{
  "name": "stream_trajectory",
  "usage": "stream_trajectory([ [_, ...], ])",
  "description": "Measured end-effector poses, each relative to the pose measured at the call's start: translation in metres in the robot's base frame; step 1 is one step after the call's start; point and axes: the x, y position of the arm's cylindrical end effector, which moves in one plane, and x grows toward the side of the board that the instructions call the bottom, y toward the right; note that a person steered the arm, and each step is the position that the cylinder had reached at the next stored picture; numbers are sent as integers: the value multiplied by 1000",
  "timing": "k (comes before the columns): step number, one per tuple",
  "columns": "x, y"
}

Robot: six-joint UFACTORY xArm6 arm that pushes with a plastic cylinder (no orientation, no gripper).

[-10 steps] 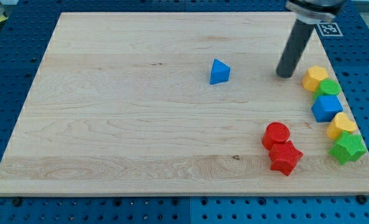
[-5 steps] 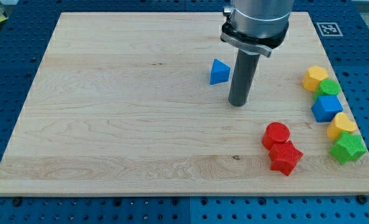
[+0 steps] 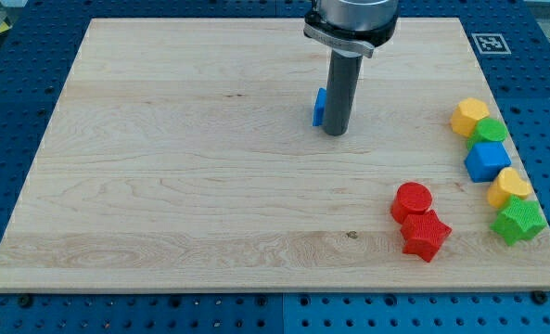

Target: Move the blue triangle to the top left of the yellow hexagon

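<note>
The blue triangle (image 3: 318, 107) lies on the wooden board (image 3: 182, 176), above its middle; the rod hides most of it and only its left sliver shows. My tip (image 3: 335, 133) rests on the board just below and right of the triangle, close against it. The yellow hexagon (image 3: 469, 117) sits near the board's right edge, far to the right of the tip.
Along the right edge below the yellow hexagon stand a green block (image 3: 491, 131), a blue cube (image 3: 487, 160), a yellow block (image 3: 510, 186) and a green star-like block (image 3: 518, 220). A red cylinder (image 3: 412, 199) and a red star-like block (image 3: 426, 235) sit at lower right.
My tip has swept from beside the yellow hexagon leftward and down, then up to the blue triangle's right side. The rod now covers most of the triangle. The blocks have not moved.
</note>
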Motion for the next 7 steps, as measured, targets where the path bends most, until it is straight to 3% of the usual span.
stream_trajectory([
  [2,-17,-49],
  [7,-1,1],
])
